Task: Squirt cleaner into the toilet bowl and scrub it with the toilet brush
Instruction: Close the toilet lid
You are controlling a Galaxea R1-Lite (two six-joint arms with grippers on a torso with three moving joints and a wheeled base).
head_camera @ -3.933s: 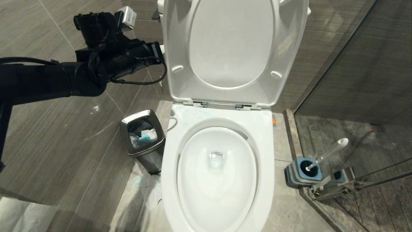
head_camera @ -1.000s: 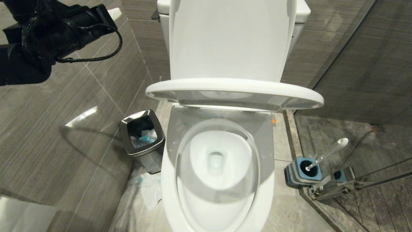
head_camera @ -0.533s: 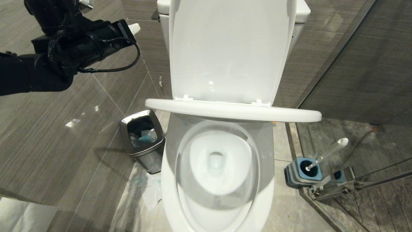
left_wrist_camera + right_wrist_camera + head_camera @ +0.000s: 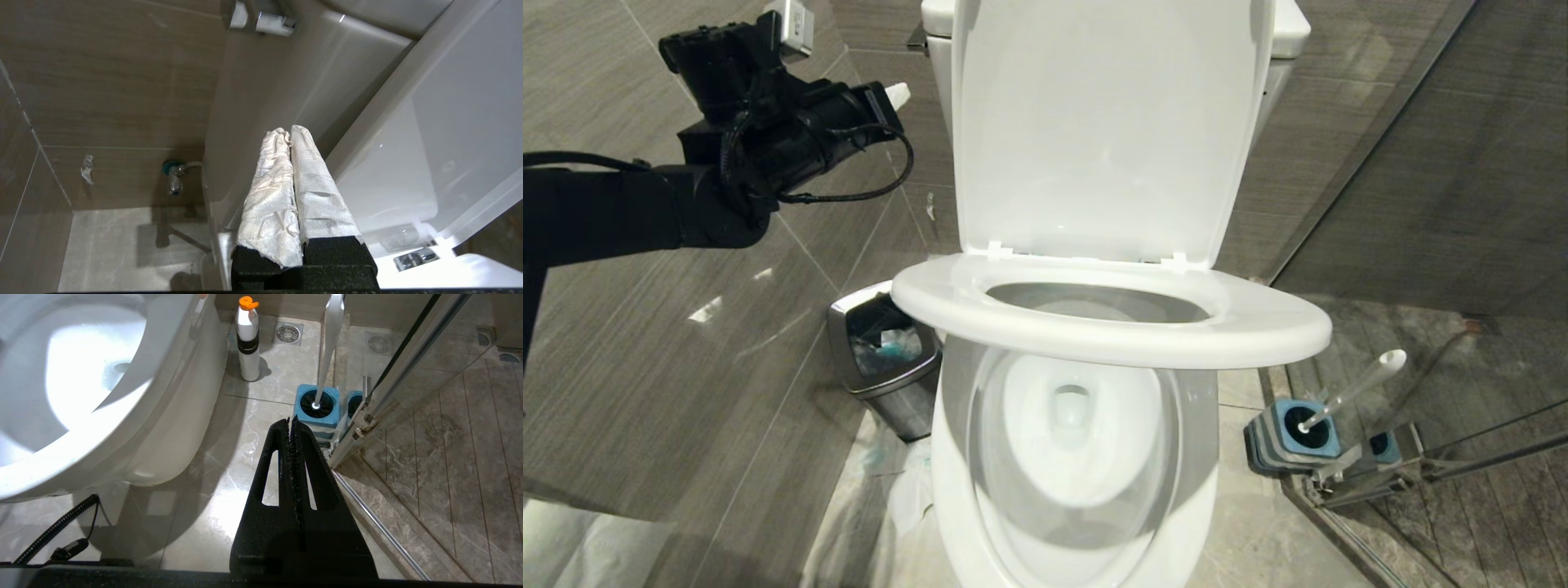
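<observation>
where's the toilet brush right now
The toilet brush stands in its blue holder on the floor to the right of the toilet bowl in the head view, beside the glass shower partition, untouched.

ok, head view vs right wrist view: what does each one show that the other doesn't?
Head view only: the left gripper, shut, raised left of the upright lid; the half-lowered seat hanging over the toilet bowl; the steel waste bin.

Right wrist view only: the right gripper, shut and empty, low over the floor; a white bottle with an orange cap standing beside the toilet; two floor drains.

Both: the bowl, the toilet brush standing in its blue holder, and the glass shower door.
</observation>
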